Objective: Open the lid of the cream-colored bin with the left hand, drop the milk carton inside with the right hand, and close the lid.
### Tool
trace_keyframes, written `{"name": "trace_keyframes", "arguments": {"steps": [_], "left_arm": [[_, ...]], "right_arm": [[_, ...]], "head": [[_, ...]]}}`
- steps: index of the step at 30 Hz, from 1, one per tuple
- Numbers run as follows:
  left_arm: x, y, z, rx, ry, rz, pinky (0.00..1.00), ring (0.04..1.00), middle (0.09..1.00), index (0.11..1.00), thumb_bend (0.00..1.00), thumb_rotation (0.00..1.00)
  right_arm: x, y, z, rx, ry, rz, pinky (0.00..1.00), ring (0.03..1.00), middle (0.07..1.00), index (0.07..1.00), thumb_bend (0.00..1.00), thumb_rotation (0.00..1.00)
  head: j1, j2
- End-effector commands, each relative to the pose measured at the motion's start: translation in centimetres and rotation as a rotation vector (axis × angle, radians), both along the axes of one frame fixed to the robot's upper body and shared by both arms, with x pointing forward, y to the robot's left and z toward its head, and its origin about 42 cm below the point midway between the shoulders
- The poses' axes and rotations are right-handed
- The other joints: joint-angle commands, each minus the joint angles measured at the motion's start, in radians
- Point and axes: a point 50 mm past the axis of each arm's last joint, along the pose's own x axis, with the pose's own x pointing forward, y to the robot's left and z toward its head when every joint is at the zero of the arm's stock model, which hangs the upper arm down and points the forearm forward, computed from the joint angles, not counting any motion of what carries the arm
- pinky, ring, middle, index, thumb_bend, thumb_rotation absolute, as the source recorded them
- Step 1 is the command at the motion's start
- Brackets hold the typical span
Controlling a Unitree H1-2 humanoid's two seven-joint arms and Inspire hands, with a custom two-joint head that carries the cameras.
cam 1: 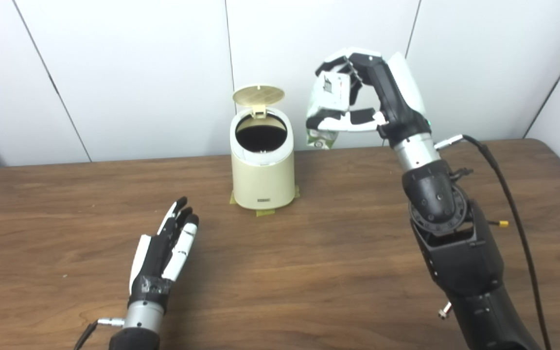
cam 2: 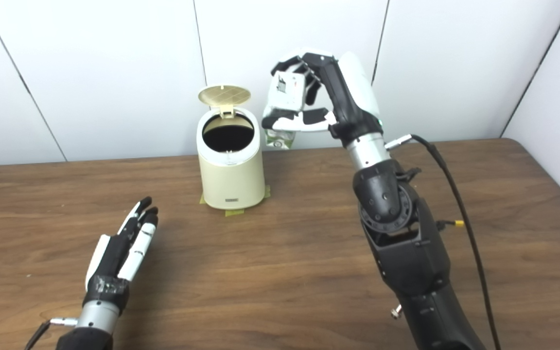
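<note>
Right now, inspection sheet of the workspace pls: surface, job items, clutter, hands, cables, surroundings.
Surface: brown wood-grain table, no spills seen.
Bin: cream-colored bin upright near the far edge, on tape tabs; lid flipped up, opening dark.
Carton: milk carton held in the air, right of the bin opening and higher than it, not yet over it.
Clutter: nothing seen.
Left hand: open, fingers straight, low over the table, front-left of the bin, apart from it.
Right hand: shut on the carton.
Cables: black cable along the right arm; short lead at the left wrist.
Surroundings: white wall panels behind.
</note>
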Motion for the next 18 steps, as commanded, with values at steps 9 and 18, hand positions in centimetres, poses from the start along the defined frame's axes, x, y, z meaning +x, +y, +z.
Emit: {"name": "trace_keyframes", "arguments": {"steps": [9, 18], "left_arm": [[-0.2, -1.0, 1.0, -0.047, -0.104, 0.027, 0.95, 0.946, 0.944, 0.971, 0.45, 0.84], [-0.2, -1.7, 1.0, -0.048, -0.117, 0.021, 0.94, 0.950, 0.949, 0.950, 0.50, 0.82]], "right_arm": [[2.0, 4.1, 4.0, -0.010, -0.095, 0.116, 0.26, 0.346, 0.469, 0.551, 0.51, 0.00], [5.2, 7.2, 3.1, 0.033, -0.065, 0.172, 0.26, 0.345, 0.470, 0.550, 0.51, 0.00]], "head": [[0.028, 0.000], [0.052, -0.002]]}}
